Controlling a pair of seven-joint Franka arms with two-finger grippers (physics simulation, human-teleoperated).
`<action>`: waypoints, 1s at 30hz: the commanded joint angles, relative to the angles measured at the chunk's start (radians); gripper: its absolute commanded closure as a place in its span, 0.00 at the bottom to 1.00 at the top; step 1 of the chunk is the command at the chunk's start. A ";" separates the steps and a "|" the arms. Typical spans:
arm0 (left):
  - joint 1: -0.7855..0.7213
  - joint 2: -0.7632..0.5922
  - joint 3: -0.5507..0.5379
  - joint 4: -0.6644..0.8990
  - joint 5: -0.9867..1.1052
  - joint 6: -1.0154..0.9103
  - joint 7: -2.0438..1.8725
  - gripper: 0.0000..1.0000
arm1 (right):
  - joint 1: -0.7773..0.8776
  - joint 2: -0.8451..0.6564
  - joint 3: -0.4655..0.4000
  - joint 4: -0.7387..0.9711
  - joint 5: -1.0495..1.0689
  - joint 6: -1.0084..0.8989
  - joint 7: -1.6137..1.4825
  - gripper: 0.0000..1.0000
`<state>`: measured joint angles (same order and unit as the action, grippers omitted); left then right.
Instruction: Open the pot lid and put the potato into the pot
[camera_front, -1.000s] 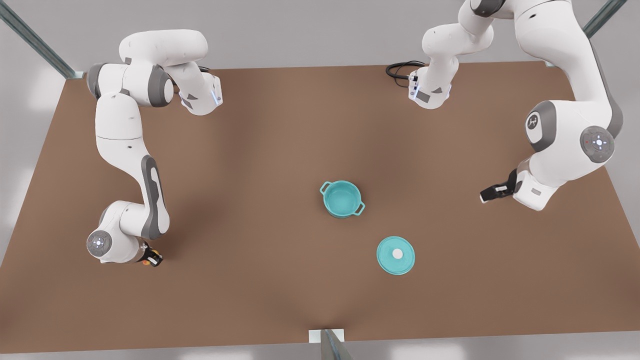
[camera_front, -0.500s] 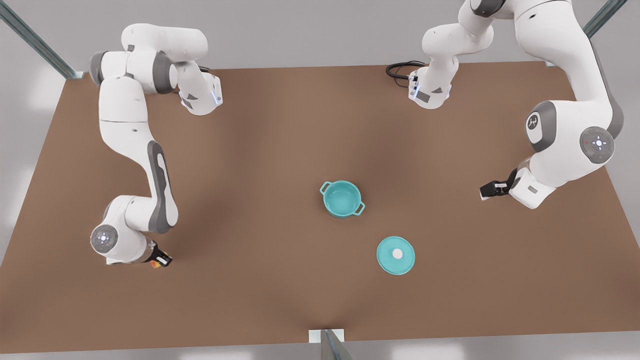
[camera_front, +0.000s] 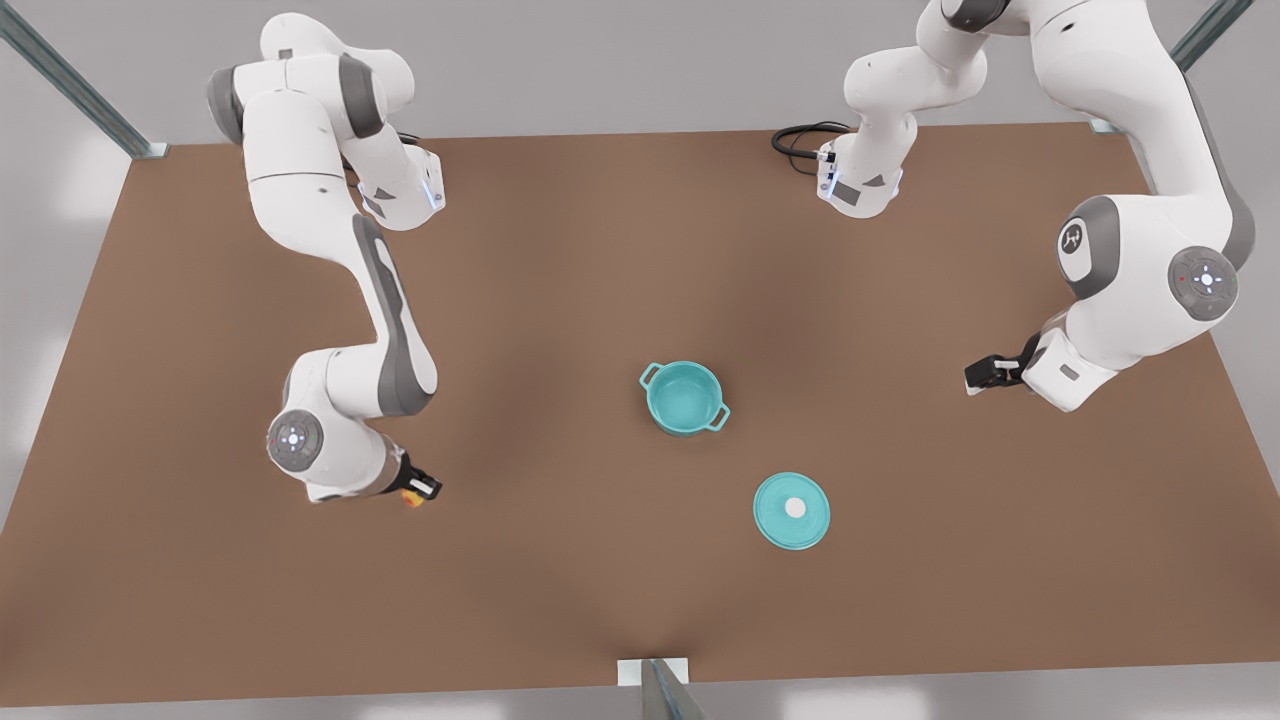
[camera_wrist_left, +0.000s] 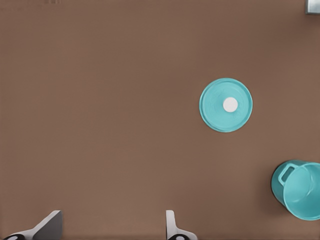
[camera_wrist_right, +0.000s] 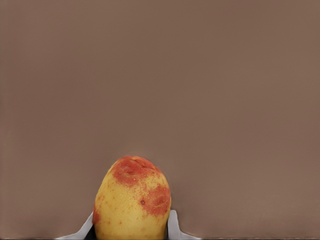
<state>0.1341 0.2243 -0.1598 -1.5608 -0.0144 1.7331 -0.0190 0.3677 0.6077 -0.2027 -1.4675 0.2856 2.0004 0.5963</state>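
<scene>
Over at about 8 o'clock from the pot (camera_front: 684, 397), right gripper (camera_front: 412, 492) is clamped across the potato (camera_wrist_right: 132, 200), which looks light, firm, maybe slick, so mid-body seems right; left gripper (camera_front: 982, 376) waits spread apart around 3 o'clock.

Right gripper (camera_front: 418, 490), on the front view's left, is clamped around the potato (camera_wrist_right: 132, 200). Left gripper (camera_front: 983, 375), on the opposite side, hangs with fingers (camera_wrist_left: 171, 225) spread.

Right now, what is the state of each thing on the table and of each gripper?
Pot: open, empty, upright.
Lid: off the pot, flat on the table, knob up.
Potato: held by the right gripper, above the table.
Right gripper: shut on the potato.
Left gripper: open, empty, waiting aside.
</scene>
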 joint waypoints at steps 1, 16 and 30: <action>0.001 0.000 0.000 0.001 0.001 -0.001 0.048 0.00 | 0.025 -0.011 0.000 0.001 0.023 -0.035 0.195 0.48; 0.002 -0.008 -0.004 0.007 0.002 -0.027 0.047 0.00 | 0.401 0.014 0.000 0.061 0.103 -0.020 0.470 0.48; -0.001 0.010 -0.004 0.015 0.002 0.043 0.030 0.00 | 0.573 0.257 -0.003 0.339 0.176 0.100 0.609 0.48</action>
<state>0.1333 0.2402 -0.1637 -1.5440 -0.0131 1.7694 0.0198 0.9387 0.8544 -0.2048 -1.1394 0.4478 2.0513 0.9979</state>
